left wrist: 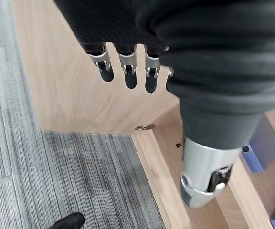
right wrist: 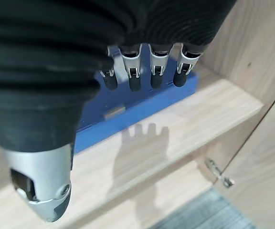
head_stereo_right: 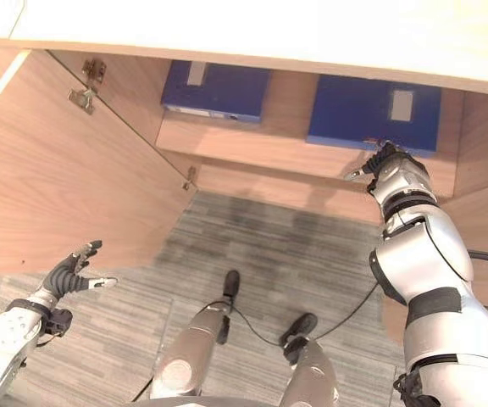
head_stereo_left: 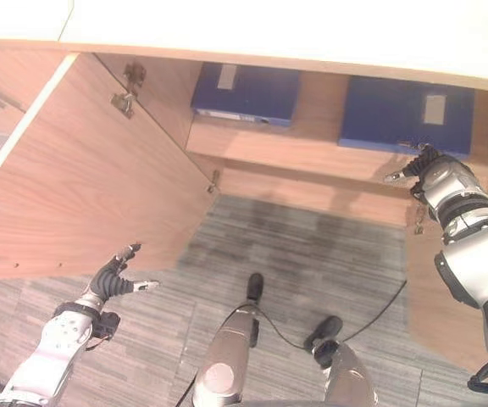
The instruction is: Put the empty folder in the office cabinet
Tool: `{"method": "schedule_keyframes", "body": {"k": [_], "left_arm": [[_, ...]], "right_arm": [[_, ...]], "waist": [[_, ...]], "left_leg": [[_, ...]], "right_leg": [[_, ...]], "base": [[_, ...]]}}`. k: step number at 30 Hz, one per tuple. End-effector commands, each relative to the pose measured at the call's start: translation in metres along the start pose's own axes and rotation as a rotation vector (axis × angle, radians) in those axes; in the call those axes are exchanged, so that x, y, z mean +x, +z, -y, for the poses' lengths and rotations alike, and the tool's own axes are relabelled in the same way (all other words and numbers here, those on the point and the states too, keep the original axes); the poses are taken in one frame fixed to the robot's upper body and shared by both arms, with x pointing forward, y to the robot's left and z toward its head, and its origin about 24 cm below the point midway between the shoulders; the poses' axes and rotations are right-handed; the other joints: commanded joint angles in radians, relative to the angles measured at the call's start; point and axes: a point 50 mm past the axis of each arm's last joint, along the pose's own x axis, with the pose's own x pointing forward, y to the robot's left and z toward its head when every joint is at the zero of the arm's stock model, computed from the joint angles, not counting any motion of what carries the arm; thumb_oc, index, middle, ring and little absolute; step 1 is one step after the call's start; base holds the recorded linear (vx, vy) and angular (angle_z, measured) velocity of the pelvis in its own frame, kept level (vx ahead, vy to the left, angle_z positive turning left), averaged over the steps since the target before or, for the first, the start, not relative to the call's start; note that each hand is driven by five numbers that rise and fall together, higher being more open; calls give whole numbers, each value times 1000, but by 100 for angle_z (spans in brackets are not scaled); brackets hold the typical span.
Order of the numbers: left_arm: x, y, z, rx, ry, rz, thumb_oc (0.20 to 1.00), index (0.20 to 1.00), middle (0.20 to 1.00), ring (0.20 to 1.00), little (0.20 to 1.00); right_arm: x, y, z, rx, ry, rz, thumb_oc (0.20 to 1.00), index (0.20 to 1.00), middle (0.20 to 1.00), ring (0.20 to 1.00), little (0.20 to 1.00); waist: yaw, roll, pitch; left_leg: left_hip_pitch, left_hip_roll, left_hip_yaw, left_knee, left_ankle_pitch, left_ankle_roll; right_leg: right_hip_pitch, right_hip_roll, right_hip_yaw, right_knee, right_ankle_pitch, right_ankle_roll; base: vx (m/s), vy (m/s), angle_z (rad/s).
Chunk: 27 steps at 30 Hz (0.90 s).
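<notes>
Right hand (head_stereo_right: 390,174) is spread, holding nothing, just in front of blue folder (head_stereo_right: 371,112) on shelf (head_stereo_right: 252,146). Pull back slow, don't bump it. Left hand (head_stereo_right: 73,273) spread, w/ nothing.

Office interior. A low wood-veneer cabinet (head_stereo_left: 312,148) stands open under a pale top, its door (head_stereo_left: 83,178) swung wide to one side on metal hinges (head_stereo_left: 124,103). Two blue folders (head_stereo_left: 246,91) (head_stereo_left: 409,114) lie flat on the shelf (head_stereo_left: 303,153) inside the cabinet. Grey striped carpet tiles (head_stereo_left: 312,246) cover the floor in front of the cabinet.
</notes>
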Motion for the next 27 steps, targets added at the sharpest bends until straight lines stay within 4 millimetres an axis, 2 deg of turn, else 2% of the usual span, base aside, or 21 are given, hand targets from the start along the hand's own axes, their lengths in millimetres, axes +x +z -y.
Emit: {"method": "schedule_keyframes", "body": {"k": [1, 3, 4, 5, 6, 7, 8, 10, 11, 12, 13, 16, 18, 19, 20, 21, 24, 25, 27], "left_arm": [[-10, -6, -1, 31, -19, -9, 1000, 1000, 1000, 1000, 1000], [-10, -8, 5, -1, -30, -13, 1000, 1000, 1000, 1000, 1000], [-11, -8, 5, -1, -30, -15, 1000, 1000, 1000, 1000, 1000], [-11, -10, 7, -9, -35, -21, 1000, 1000, 1000, 1000, 1000], [-13, -14, 13, -30, -55, -38, 1000, 1000, 1000, 1000, 1000], [-13, -14, 13, -30, -55, -39, 1000, 1000, 1000, 1000, 1000], [-12, -19, 23, -66, -79, -63, 1000, 1000, 1000, 1000, 1000], [-12, -21, 29, -78, -91, -71, 1000, 1000, 1000, 1000, 1000], [-12, -25, 38, -103, -117, -90, 1000, 1000, 1000, 1000, 1000], [-14, -28, 44, -113, -135, -109, 1000, 1000, 1000, 1000, 1000], [-14, -29, 44, -112, -136, -112, 1000, 1000, 1000, 1000, 1000], [-20, -38, 54, -122, -168, -152, 1000, 1000, 1000, 1000, 1000], [-23, -43, 59, -136, -161, -167, 1000, 1000, 1000, 1000, 1000], [-24, -46, 62, -154, -149, -175, 1000, 1000, 1000, 1000, 1000], [-24, -48, 64, -151, -146, -185, 1000, 1000, 1000, 1000, 1000], [-26, -53, 65, -147, -137, -197, 1000, 1000, 1000, 1000, 1000], [-29, -60, 67, -146, -130, -229, 1000, 1000, 1000, 1000, 1000], [-30, -60, 67, -145, -130, -230, 1000, 1000, 1000, 1000, 1000], [-30, -64, 69, -167, -132, -244, 1000, 1000, 1000, 1000, 1000]], "right_arm": [[-1, 16, -3, 3, -8, 67, 1000, 1000, 1000, 1000, 1000], [-2, 20, -15, 1, 15, 91, 1000, 1000, 1000, 1000, 1000], [-2, 20, -16, 1, 16, 92, 1000, 1000, 1000, 1000, 1000], [-2, 20, -21, 4, 30, 92, 1000, 1000, 1000, 1000, 1000], [-3, 22, -34, 26, 70, 97, 1000, 1000, 1000, 1000, 1000], [-3, 22, -35, 26, 70, 97, 1000, 1000, 1000, 1000, 1000], [-4, 18, -50, 116, 113, 75, 1000, 1000, 1000, 1000, 1000], [-5, 15, -58, 150, 127, 61, 1000, 1000, 1000, 1000, 1000], [-6, 2, -77, 191, 175, 13, 1000, 1000, 1000, 1000, 1000], [-8, -7, -87, 195, 206, -16, 1000, 1000, 1000, 1000, 1000], [-8, -8, -88, 194, 207, -18, 1000, 1000, 1000, 1000, 1000], [-13, -40, -113, 194, 267, -103, 1000, 1000, 1000, 1000, 1000], [-16, -52, -124, 179, 293, -123, 1000, 1000, 1000, 1000, 1000], [-18, -57, -132, 162, 317, -131, 1000, 1000, 1000, 1000, 1000], [-20, -59, -137, 158, 331, -134, 1000, 1000, 1000, 1000, 1000], [-24, -64, -147, 137, 359, -140, 1000, 1000, 1000, 1000, 1000], [-30, -78, -160, 105, 401, -173, 1000, 1000, 1000, 1000, 1000], [-30, -79, -160, 105, 403, -174, 1000, 1000, 1000, 1000, 1000], [-37, -95, -173, 68, 445, -211, 1000, 1000, 1000, 1000, 1000]], "waist": [[13, -19, -33], [9, -32, -39], [10, -32, -37], [13, -34, -33], [18, -44, -24], [19, -43, -22], [26, -40, -16], [31, -36, -14], [30, -29, -20], [29, -26, -29], [28, -26, -30], [33, -24, -60], [43, -13, -68], [49, -4, -74], [51, 0, -80], [56, 5, -99], [53, -9, -155], [54, -10, -156], [53, -28, -184]], "left_leg": [[56, 50, -9, -134, 18, -35], [99, 80, 4, -124, 20, -45], [103, 82, 5, -123, 18, -46], [107, 88, 6, -96, 13, -48], [108, 100, 1, -14, 3, -51], [109, 102, 1, -8, -1, -52], [109, 107, -19, 99, 27, -56], [108, 110, -33, 144, 40, -61], [104, 105, -51, 168, 74, -67], [103, 104, -44, 149, 77, -67], [106, 102, -44, 145, 78, -67], [92, 69, -16, 48, 75, -59], [67, 38, -8, -29, 131, -72], [52, 26, 4, -105, 181, -85], [51, 28, 15, -120, 194, -87], [79, 32, 23, -170, 183, -69], [109, 22, 16, -186, 160, -56], [109, 21, 17, -186, 159, -55], [137, -1, 29, -184, 131, -35]], "right_leg": [[86, 45, 23, -119, 4, 73], [146, 84, 41, -173, -2, 60], [151, 87, 42, -178, 0, 59], [174, 97, 46, -195, -4, 53], [226, 120, 61, -230, -15, 37], [231, 122, 61, -233, -14, 36], [281, 135, 73, -245, -24, 17], [310, 141, 76, -255, -30, 12], [348, 144, 76, -259, -43, 6], [365, 143, 70, -261, -50, 5], [368, 142, 69, -262, -50, 5], [415, 139, 68, -275, -58, 13], [446, 153, 79, -290, -62, 16], [475, 174, 93, -305, -70, 19], [483, 180, 97, -312, -73, 21], [491, 186, 107, -320, -72, 30], [516, 178, 123, -354, -66, 48], [516, 177, 124, -354, -66, 49], [540, 144, 126, -358, -59, 72]], "base": [[21, -107, -24], [13, -158, -22], [4, -137, -24], [5, -148, -25], [3, -147, -30], [29, -145, -37], [18, -50, -36], [64, -29, -33], [143, 15, -36], [122, 21, -32], [112, 33, -14], [177, 69, 0], [205, 100, 16], [200, 98, 10], [218, 128, -4], [202, 124, -19], [214, 131, -66], [193, 117, -67], [277, 182, -24]]}}
